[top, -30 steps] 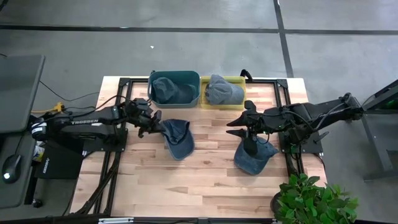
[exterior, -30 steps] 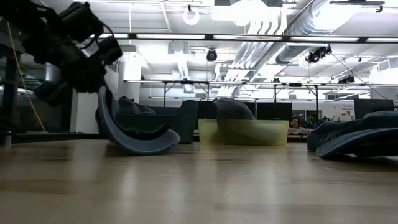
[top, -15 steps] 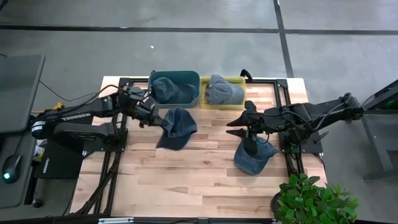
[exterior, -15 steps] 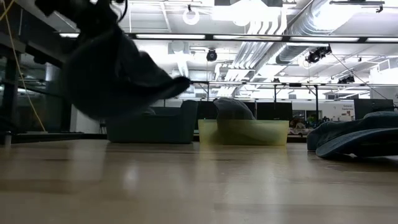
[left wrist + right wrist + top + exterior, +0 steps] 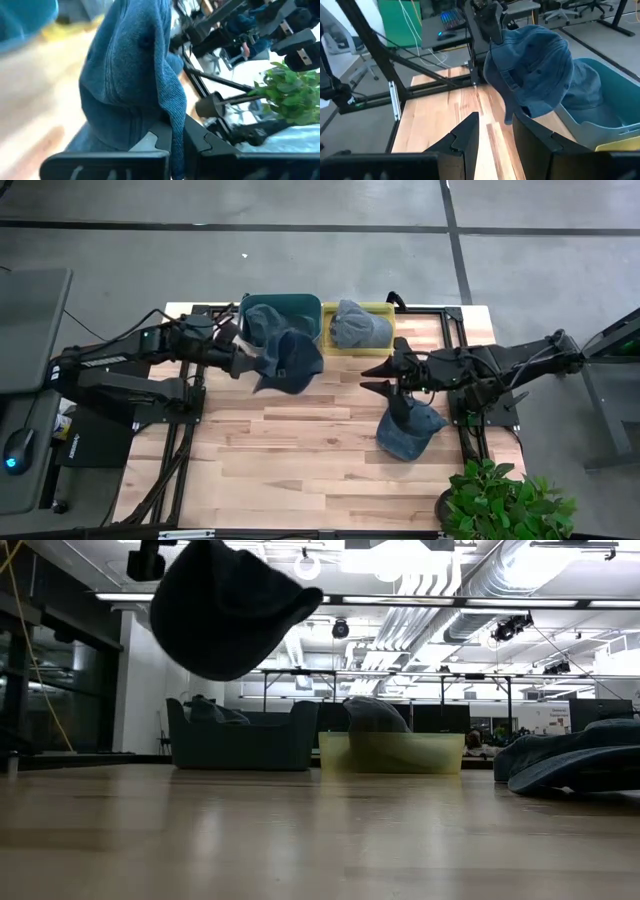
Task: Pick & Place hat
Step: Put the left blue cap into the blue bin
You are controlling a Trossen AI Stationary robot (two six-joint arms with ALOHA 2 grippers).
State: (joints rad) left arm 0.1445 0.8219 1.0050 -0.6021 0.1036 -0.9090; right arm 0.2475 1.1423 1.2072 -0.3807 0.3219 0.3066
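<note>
The blue hat (image 5: pixel 287 361) hangs in the high view left of centre, pinched by the left gripper (image 5: pixel 247 357) at the front edge of the teal bin (image 5: pixel 281 304), which holds another hat. A yellow bin (image 5: pixel 385 346) sits right of it. The right gripper (image 5: pixel 377 375), fingers spread, hovers over a second hat (image 5: pixel 408 435) on the table (image 5: pixel 300 470).

In the low view the hat (image 5: pixel 225 605) hangs at upper left, clear of the table.

In the left wrist view the edge of its crown is clamped at bottom centre.

No lettering is readable.

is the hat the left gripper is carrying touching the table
Apart. The low view shows the blue cap hanging high over the wooden table, with open room visible beneath it. The left gripper holds it up near the teal bin.
</note>
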